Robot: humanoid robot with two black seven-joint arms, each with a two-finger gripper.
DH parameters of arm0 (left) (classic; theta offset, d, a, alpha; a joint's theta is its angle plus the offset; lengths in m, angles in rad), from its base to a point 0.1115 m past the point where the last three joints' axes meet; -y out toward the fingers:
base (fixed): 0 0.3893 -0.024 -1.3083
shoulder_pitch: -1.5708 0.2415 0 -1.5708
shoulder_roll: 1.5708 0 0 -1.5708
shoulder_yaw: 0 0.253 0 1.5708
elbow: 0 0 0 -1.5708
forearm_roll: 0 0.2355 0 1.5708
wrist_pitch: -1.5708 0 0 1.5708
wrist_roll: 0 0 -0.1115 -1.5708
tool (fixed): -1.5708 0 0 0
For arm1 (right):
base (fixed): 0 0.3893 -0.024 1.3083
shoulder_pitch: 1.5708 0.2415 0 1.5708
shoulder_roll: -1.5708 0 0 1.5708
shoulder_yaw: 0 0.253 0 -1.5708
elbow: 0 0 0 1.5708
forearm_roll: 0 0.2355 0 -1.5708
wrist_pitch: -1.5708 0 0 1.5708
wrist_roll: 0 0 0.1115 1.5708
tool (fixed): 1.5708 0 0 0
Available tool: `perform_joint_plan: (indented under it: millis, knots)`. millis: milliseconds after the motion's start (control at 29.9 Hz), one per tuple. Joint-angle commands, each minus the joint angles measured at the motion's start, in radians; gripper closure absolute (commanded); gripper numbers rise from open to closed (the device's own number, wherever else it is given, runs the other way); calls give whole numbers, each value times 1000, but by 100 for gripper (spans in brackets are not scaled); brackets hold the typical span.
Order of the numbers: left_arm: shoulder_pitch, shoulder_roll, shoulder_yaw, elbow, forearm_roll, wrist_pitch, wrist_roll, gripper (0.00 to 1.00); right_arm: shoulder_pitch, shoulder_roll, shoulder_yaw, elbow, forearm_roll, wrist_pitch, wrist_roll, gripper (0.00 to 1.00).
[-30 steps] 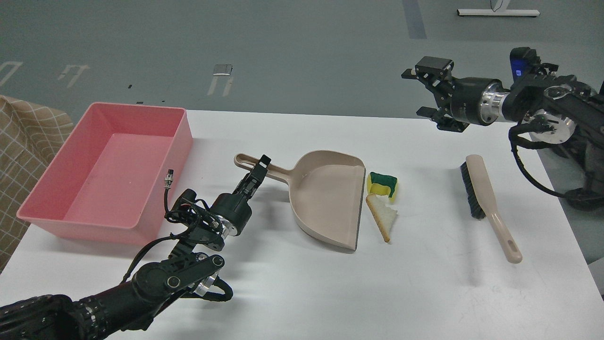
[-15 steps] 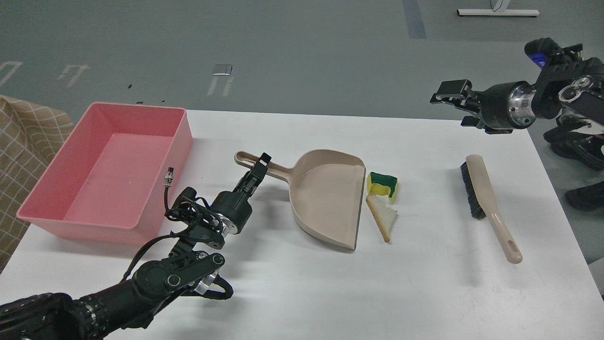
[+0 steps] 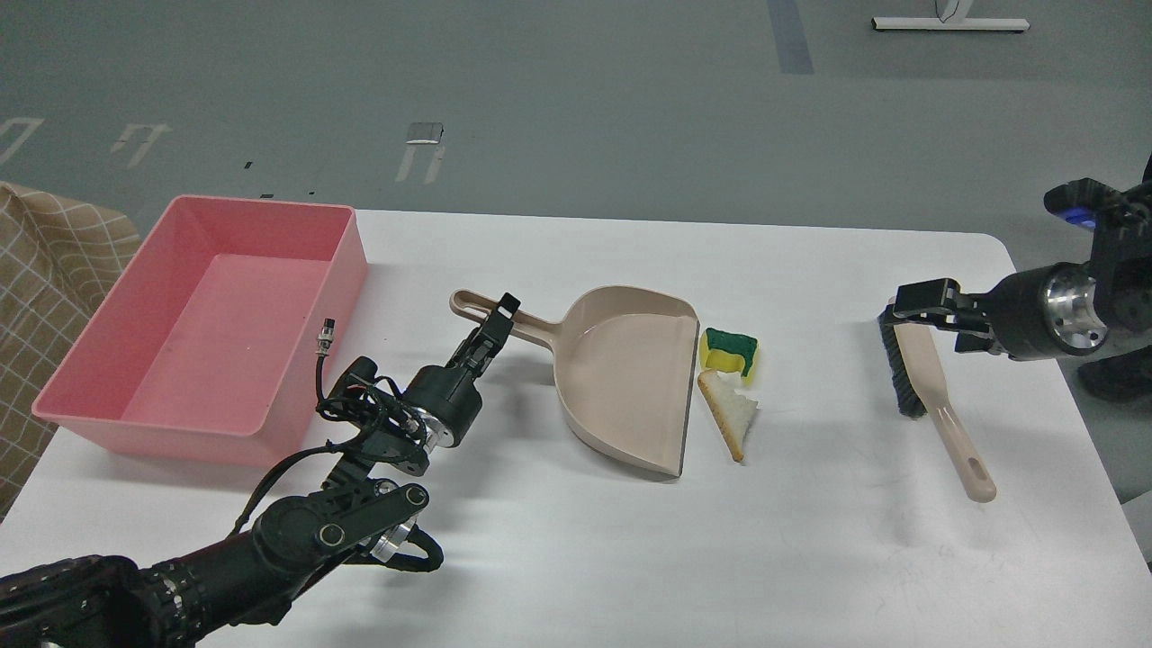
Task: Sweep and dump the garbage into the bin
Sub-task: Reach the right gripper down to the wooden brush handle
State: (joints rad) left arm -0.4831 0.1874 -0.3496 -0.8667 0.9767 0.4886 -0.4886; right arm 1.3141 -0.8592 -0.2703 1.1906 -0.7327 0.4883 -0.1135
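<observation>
The yellow sponge with a green top [image 3: 731, 349] and the triangular bread slice [image 3: 731, 414] lie on the white table [image 3: 810, 540], right next to the open lip of the beige dustpan [image 3: 630, 378]. My left gripper [image 3: 499, 319] is shut on the dustpan's handle. The pink bin [image 3: 261, 203] stands at the far left and holds nothing. The beige brush [image 3: 940, 405] lies at the right. My right gripper [image 3: 902, 310] is open and low over the far end of the brush head.
A checked tan cloth [image 3: 45, 270] hangs off the table's left side beside the bin. The table's right edge is close behind the brush. A grey floor lies beyond the far edge.
My right gripper has swung right and dropped from high above the table's back edge down to the brush's far end. The left gripper and dustpan have shifted very slightly.
</observation>
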Motion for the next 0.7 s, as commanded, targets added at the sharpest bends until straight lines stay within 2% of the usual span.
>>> perform_joint_plan:
  millis: [0,167,668]
  knots:
    - [0,-2,0,0,0,0,0,100,-18,-46,-3,52,-4,0,0,4]
    - [-5,1,1,0,0,0,0,100,-50,-104,-3,149,-57,0,-2,6]
    - [-5,1,18,0,-1,0,0,100,-125,-127,-1,161,-146,0,-6,6]
